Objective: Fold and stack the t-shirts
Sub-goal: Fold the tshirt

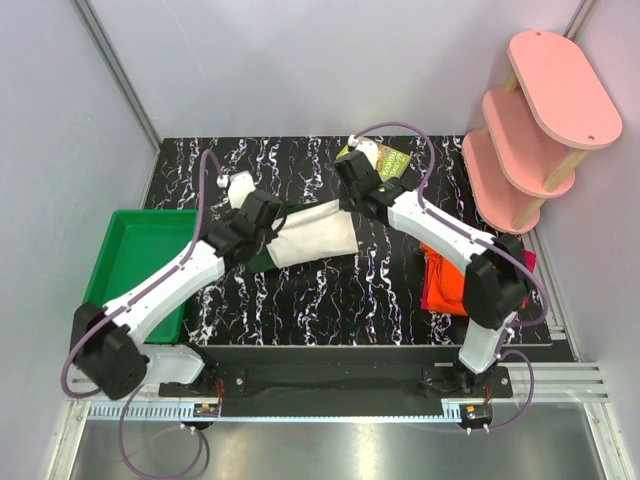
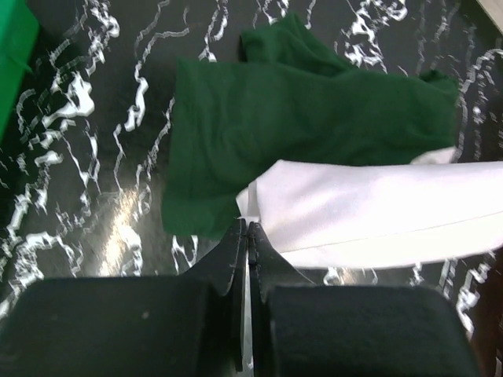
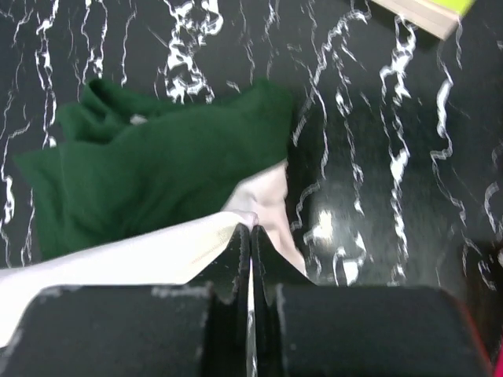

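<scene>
The cream-white t-shirt (image 1: 318, 237) with dark green sleeves lies partly folded at the middle of the table, held up between both grippers. My left gripper (image 1: 262, 214) is shut on its white edge at the left end; in the left wrist view (image 2: 247, 229) the pinched white cloth (image 2: 377, 206) runs right over a green sleeve (image 2: 299, 118). My right gripper (image 1: 355, 180) is shut on the white edge at the far right end (image 3: 251, 229), with a green sleeve (image 3: 157, 173) beyond it. The orange t-shirt (image 1: 446, 283) and the magenta-red t-shirt (image 1: 427, 291) lie piled at the right, partly under the right arm.
A green plastic tray (image 1: 125, 262) stands at the table's left edge. A small green book (image 1: 392, 161) lies at the back, just beyond the right gripper; its corner shows in the right wrist view (image 3: 424, 12). A pink tiered shelf (image 1: 545, 110) stands at the back right.
</scene>
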Robot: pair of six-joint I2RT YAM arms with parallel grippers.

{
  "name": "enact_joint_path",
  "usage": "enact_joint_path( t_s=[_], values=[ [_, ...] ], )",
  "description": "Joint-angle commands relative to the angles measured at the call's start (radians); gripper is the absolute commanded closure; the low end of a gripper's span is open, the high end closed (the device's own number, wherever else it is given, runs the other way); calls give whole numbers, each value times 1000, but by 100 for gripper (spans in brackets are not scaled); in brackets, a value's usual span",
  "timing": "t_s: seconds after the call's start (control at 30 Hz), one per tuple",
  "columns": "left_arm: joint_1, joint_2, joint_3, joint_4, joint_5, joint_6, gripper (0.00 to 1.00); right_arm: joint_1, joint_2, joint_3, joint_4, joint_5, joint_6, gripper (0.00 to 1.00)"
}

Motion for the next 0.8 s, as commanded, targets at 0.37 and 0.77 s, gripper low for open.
enact_joint_path(
  t_s=[0.37, 0.77],
  values=[
    [182, 404, 291, 89, 63, 157, 100, -124, 313, 341, 5, -28, -79, 100],
    [289, 643, 509, 103, 90, 194, 100, -178, 534, 513, 3, -84, -53, 100]
  ],
)
